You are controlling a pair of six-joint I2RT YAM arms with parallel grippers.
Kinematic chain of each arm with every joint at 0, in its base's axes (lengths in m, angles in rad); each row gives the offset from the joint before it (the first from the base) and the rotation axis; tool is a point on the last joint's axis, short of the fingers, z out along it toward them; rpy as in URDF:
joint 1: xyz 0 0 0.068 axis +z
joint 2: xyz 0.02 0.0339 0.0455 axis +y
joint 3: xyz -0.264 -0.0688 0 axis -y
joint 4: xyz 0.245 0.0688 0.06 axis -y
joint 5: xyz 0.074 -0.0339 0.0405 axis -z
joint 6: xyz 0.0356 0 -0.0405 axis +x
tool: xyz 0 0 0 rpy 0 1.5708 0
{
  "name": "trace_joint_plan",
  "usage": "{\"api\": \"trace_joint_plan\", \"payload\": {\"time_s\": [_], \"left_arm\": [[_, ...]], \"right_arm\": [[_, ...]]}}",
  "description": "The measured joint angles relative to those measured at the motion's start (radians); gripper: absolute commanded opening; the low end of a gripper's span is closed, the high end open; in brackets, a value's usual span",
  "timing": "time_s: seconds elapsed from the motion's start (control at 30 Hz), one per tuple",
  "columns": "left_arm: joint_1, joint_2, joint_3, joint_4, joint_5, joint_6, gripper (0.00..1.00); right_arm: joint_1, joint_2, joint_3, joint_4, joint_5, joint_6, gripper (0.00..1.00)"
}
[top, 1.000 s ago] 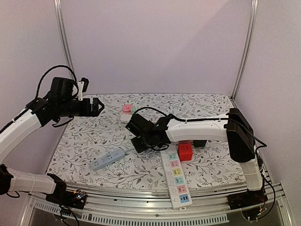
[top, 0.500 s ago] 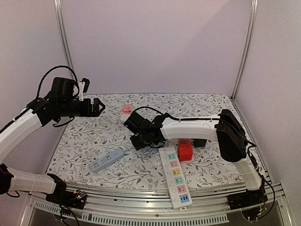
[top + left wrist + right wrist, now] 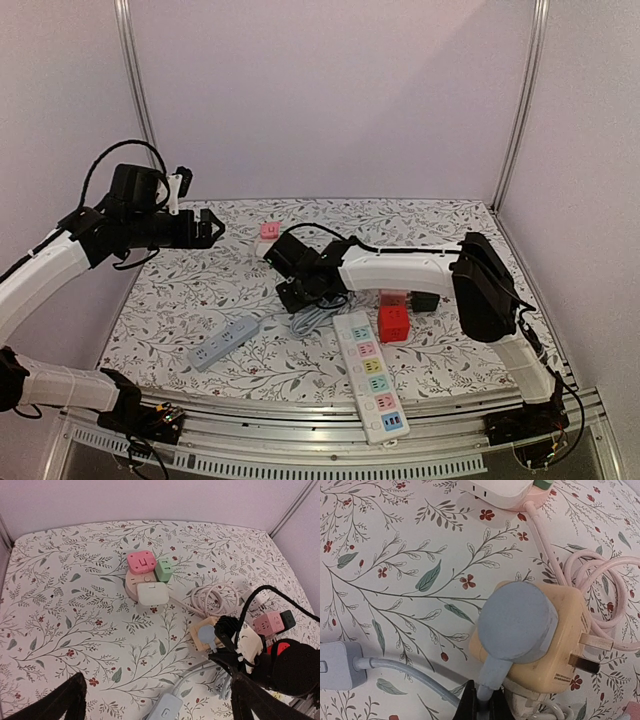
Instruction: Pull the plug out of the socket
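Observation:
A round blue-grey plug sits pushed into a beige adapter socket that lies on the floral table. My right gripper is shut on the plug's stem, where its grey cable leaves it. In the top view the right gripper is low over the table's middle. The cable runs to a blue-grey power strip. My left gripper hangs high at the left, open and holding nothing. Its wrist view looks down on the plug and the right arm.
A long white strip with coloured sockets lies at the front, with a red cube socket beside it. Pink, green and white cubes cluster at the back, joined to a coiled pink cable. Walls enclose the table.
My right gripper has closed onto the plug's stem and shifted slightly left and back. The blue-grey power strip slid a little left. The left arm stayed still.

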Motion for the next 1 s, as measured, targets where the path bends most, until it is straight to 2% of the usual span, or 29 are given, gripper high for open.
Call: {"api": "trace_joint_plan", "payload": {"time_s": [0.27, 0.6, 0.77, 1.0], "left_arm": [[0.000, 0.000, 0.000, 0.000, 0.009, 0.000, 0.99], [0.000, 0.000, 0.000, 0.002, 0.046, 0.000, 0.99], [0.000, 0.009, 0.000, 0.023, 0.146, 0.010, 0.99], [-0.042, 0.033, -0.014, 0.079, 0.331, 0.042, 0.99]], "right_arm": [[-0.008, -0.018, -0.037, 0.066, -0.113, -0.029, 0.00], [-0.012, -0.238, -0.335, 0.256, -0.360, -0.082, 0.00], [-0.011, -0.352, -0.502, 0.383, -0.451, -0.062, 0.00], [-0.011, -0.441, -0.669, 0.550, -0.493, 0.012, 0.00]]}}
